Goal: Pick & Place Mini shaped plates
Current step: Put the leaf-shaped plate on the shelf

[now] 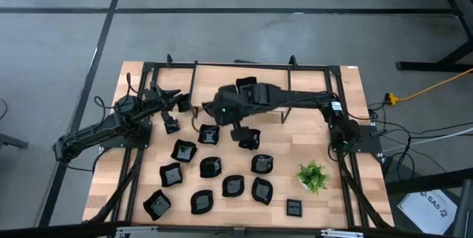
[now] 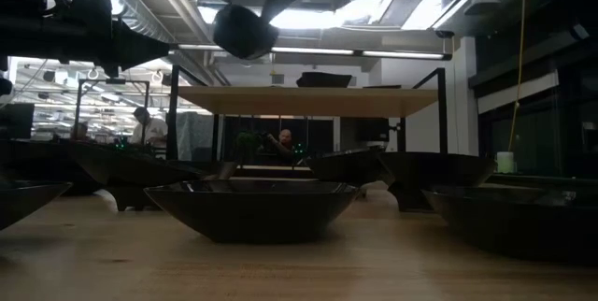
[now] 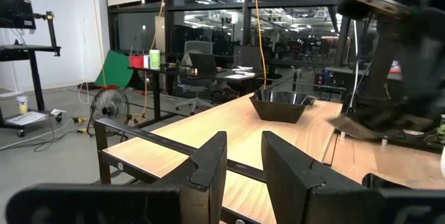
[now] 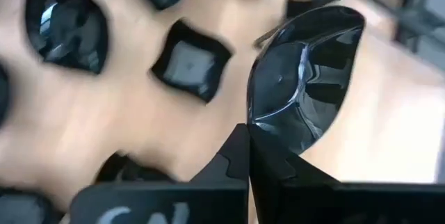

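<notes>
The only writing that could be read was "SAS" on a white sheet (image 1: pixel 431 205) lying on the floor off the table's corner, seen from above; the rest of its print was too small to tell.

The right gripper (image 4: pixel 249 156) had its fingers pinched together on the rim of a glossy black plate (image 4: pixel 304 78), which stuck out ahead of the fingertips, lifted clear of the wooden table (image 1: pixel 332 201). Below and to one side of it, the wrist camera showed a square plate (image 4: pixel 189 62) and an oval one (image 4: pixel 66 26) resting on the wood. From above, this gripper (image 1: pixel 248 139) hung over the middle of the table, with the other black plates (image 1: pixel 233 186) spread just in front of it and a small green plant (image 1: pixel 313 175) off to its side.

The left gripper (image 3: pixel 243 165) stood partly open and held nothing. Its own camera looked past the fingers to one black bowl-like plate (image 3: pixel 281 104) well ahead on a raised wooden shelf, against an office background that the overhead camera did not show.

The table-level camera saw dark plates (image 2: pixel 252 209) in profile, the right gripper hanging above the table, and people far behind.
</notes>
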